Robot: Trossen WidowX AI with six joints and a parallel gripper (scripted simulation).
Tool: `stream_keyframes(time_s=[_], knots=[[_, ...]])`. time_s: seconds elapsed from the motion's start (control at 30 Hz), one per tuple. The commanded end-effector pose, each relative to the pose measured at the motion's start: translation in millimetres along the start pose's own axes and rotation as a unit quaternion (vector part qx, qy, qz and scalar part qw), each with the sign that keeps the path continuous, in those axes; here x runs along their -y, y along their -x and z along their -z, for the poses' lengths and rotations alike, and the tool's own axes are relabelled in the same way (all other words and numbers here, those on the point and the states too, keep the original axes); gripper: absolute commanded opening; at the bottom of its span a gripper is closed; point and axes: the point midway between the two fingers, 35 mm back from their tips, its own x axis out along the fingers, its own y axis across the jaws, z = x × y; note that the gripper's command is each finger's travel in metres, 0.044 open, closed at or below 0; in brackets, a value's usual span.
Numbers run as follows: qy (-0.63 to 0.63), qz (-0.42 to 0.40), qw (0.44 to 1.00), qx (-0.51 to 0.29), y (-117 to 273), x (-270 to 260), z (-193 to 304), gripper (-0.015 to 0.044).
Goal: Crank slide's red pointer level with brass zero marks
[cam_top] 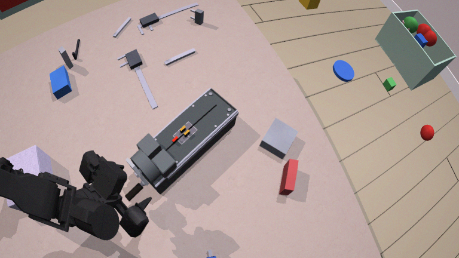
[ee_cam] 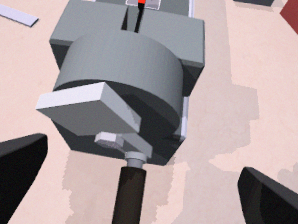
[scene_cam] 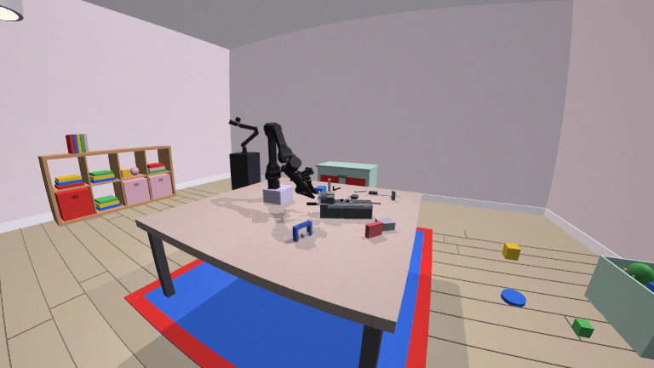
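Note:
The grey machine (cam_top: 202, 118) (scene_cam: 346, 210) lies on the table. Its red pointer (cam_top: 174, 139) (ee_cam: 142, 2) sits on the slot, short of the two brass marks (cam_top: 183, 128) on the crank side, not level with them. The crank arm (ee_cam: 85, 112) is at the machine's near end; its dark handle (cam_top: 134, 192) (scene_cam: 312, 204) (ee_cam: 129, 195) sticks out toward me. My gripper (ee_cam: 145, 161) (scene_cam: 313, 195) is open and empty, with a finger on either side of the handle in the wrist view and above it in the exterior view. One fingertip is hidden in the top view.
A grey block (cam_top: 279, 136) and a red block (cam_top: 289, 176) (scene_cam: 373, 229) lie beside the machine. A blue block (cam_top: 60, 80), metal bars and dark brackets lie farther back. A lilac block (scene_cam: 278, 194) is under the arm's base. A blue arch (scene_cam: 301, 227) stands nearer the table's front edge.

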Motion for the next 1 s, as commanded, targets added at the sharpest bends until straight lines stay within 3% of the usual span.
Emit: stream_keyframes(time_s=[0.0, 0.97], knots=[[-0.003, -0.004, 1.000, -0.001, -5, -4, 8, 0.0440], [-0.003, -0.004, 1.000, -0.001, -37, -3, 40, 0.0440]])
